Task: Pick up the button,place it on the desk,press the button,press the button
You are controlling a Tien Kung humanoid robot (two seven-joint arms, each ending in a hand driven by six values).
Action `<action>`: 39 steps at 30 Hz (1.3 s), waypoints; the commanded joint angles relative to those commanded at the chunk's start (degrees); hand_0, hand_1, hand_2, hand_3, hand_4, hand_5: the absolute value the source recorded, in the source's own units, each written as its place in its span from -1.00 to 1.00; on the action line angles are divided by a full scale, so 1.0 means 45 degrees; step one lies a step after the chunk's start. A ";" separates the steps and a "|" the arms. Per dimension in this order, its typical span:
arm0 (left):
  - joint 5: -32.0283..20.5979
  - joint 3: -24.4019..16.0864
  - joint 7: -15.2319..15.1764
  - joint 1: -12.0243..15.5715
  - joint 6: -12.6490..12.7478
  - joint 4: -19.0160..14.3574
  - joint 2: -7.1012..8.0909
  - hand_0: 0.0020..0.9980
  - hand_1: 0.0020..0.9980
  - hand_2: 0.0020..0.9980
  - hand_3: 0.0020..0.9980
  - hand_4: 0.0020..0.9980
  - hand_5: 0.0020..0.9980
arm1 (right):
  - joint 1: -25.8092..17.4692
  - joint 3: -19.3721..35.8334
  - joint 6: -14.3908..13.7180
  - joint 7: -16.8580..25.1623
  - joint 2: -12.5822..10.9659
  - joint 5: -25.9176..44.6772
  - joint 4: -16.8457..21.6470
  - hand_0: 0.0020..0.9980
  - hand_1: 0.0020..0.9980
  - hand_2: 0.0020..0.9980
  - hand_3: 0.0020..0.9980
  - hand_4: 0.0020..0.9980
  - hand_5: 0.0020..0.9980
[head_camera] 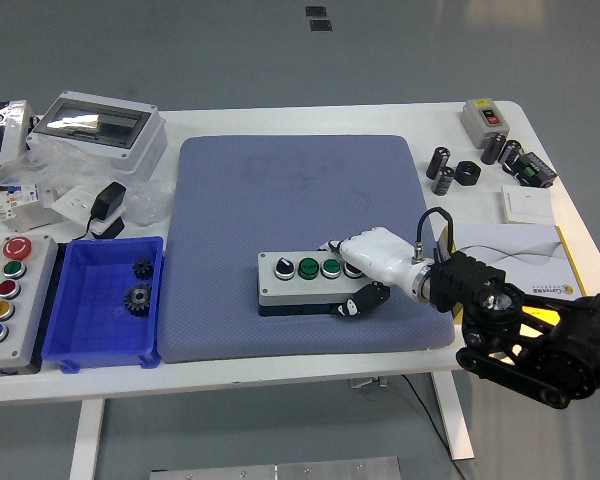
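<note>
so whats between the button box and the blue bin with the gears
In the head view, only bare blue mat lies between the button box, held by the right hand, and the blue bin; nothing sits there.

right arm point(540, 335) cut by right edge, button box's point(310, 283) right end hidden under hand point(372, 262)

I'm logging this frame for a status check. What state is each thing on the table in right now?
button box: flat on the blue mat, near its front edge, gripped at its right end
right hand: shut on the button box
blue bin: open, two gears inside
five-button box: lying flat at the left edge, untouched
clear-lid enclosure: lid closed
</note>
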 joint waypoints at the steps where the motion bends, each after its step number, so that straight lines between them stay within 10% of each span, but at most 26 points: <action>1: -0.0006 0.0006 0.0000 0.0002 -0.0001 0.0000 0.0000 0.29 0.14 0.24 0.18 0.30 -0.60 | -0.0005 0.0026 0.0044 -0.0027 -0.0025 -0.0007 0.0040 0.32 0.29 0.26 0.23 -0.78 -1.00; 2: -0.0006 0.0007 0.0004 0.0004 -0.0001 0.0000 0.0000 0.29 0.14 0.24 0.17 0.30 -0.60 | -0.0009 0.0051 0.0093 -0.0052 -0.0054 -0.0005 0.0085 0.55 0.53 0.57 0.67 -0.19 -1.00; 8: -0.0025 0.0021 0.0018 0.0001 -0.0007 0.0000 0.0002 0.29 0.14 0.24 0.17 0.30 -0.60 | -0.0012 0.0130 0.0399 -0.0161 -0.0211 0.0145 0.0313 0.68 0.68 0.73 0.83 0.04 -1.00; 39: 0.0150 0.0120 0.0364 0.0053 -0.0630 0.0000 -0.0016 0.28 0.12 0.24 0.17 0.27 -0.65 | 0.0001 0.0526 0.1416 -0.0436 -0.1013 0.1309 0.1333 0.84 0.88 0.89 1.00 0.22 -0.83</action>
